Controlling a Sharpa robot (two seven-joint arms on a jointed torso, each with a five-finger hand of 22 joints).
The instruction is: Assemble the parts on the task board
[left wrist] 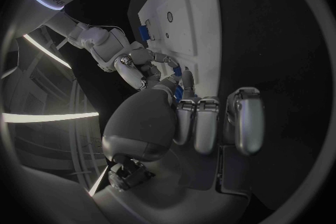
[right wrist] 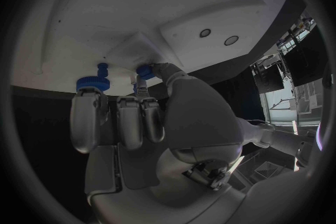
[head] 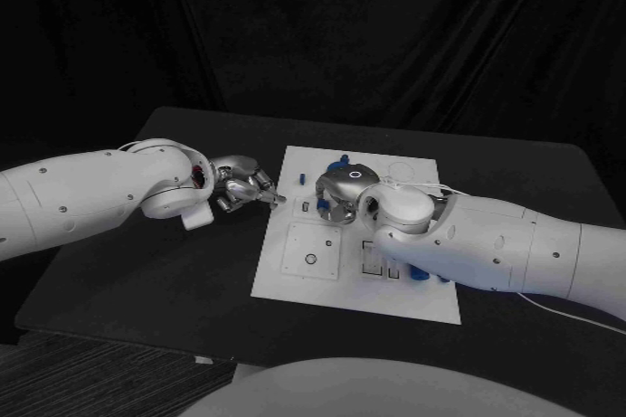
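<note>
The white task board [head: 307,286] lies on the black table [head: 156,281] in the middle of the head view. Its long axis runs from the lower part of the frame up toward the top, leaning a little to the right.

The right robot hand [head: 342,193] reaches in from the right edge and sits over the upper middle of the board. In the right wrist view its fingers [right wrist: 143,117] are curled downward and a fingertip meets a small blue part [right wrist: 145,71] at the edge of a raised white block. Whether the part is pinched or only touched, I cannot tell. Just beside it a larger round blue part [right wrist: 93,83] and a small blue peg [right wrist: 103,68] stand upright on the board.

The left robot hand [head: 244,187] comes in from the left edge and hovers at the board's left edge, upper half, fingers curled in narrow. In the left wrist view its fingers [left wrist: 203,123] are folded together over the dark table with nothing visible in them.

More blue parts [head: 420,274] peek out under the right arm, lower right of the board, and another blue part [head: 342,158] sits near the top edge.
</note>
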